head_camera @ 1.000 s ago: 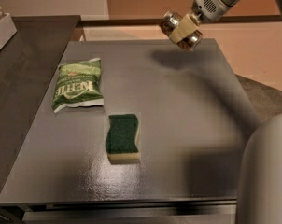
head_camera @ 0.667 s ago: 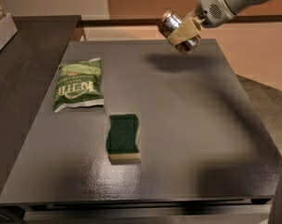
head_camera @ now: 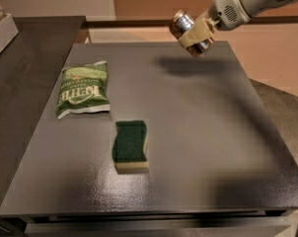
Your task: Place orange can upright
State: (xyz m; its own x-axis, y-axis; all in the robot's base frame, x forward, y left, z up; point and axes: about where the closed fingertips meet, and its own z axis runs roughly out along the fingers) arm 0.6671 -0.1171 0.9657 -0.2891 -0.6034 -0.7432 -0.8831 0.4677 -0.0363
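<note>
**Can up in the air**

The gripper (head_camera: pixel 192 33) is pinching the orange can (head_camera: pixel 181 22), holding it tilted above the far edge of the table (head_camera: pixel 203 132). A green sponge (head_camera: pixel 130 144) and a green bag (head_camera: pixel 84 89) are lying on the table's left half.

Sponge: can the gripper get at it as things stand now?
Probably not for a grasp: the gripper is shut on the can, above the table's far edge. Nothing stands between it and the sponge, though.

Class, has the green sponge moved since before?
No. The green sponge keeps its spot just in front of the chip bag; the gripper holds the orange can over the table's far edge.
</note>
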